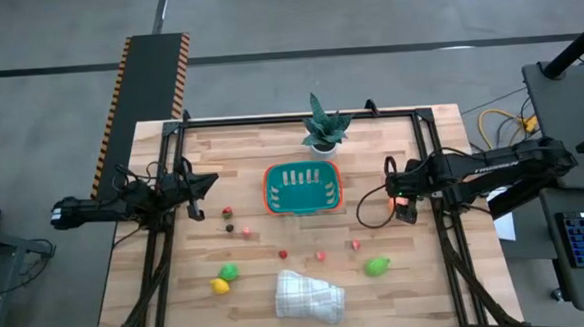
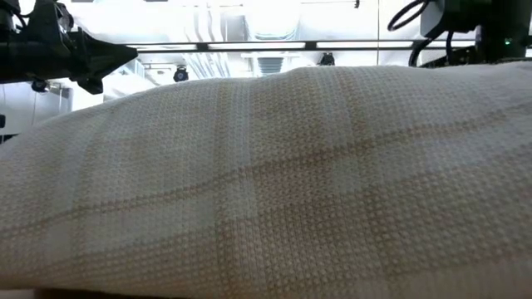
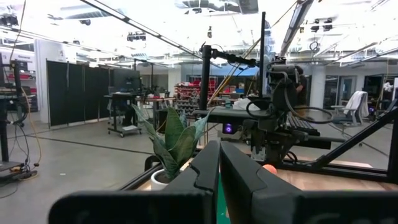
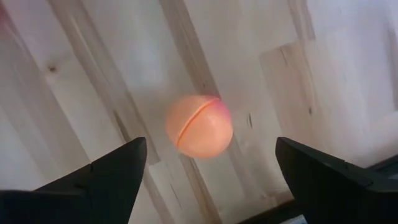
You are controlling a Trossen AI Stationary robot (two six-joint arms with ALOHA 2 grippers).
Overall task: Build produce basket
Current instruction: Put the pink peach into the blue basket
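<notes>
the white cloth (image 1: 309, 294) lies at the near edge of the table (image 1: 429, 286), so close to the low camera that its weave fills nearly all of that view. to its left sit a yellow piece (image 1: 219, 285) and a green piece (image 1: 230, 272), touching or almost so; to its right a larger green piece (image 1: 378, 266) lies alone with bare wood around it. just beyond the cloth, three small red pieces (image 1: 320, 254) are strung in a loose row, each apart from the others.

farther back, three berries, one dark and two red, rest left of centre. the basket (image 1: 302, 187) stands in the middle of the table, upright, with nothing visible in it; open wood lies on both its sides.

the right gripper (image 1: 403, 210) hangs over the right part of the table, well right of the basket and near the frame rail on that edge. its jaws are spread wide, and the orange-pink ball (image 4: 199, 125) lies on the boards between them, touching neither finger (image 4: 112, 171).

the left gripper (image 1: 211, 182) waits at the left edge, pointing toward the basket, its jaws pressed together and holding nothing.

at the far edge the potted plant (image 1: 322, 128) stands just behind the basket.
</notes>
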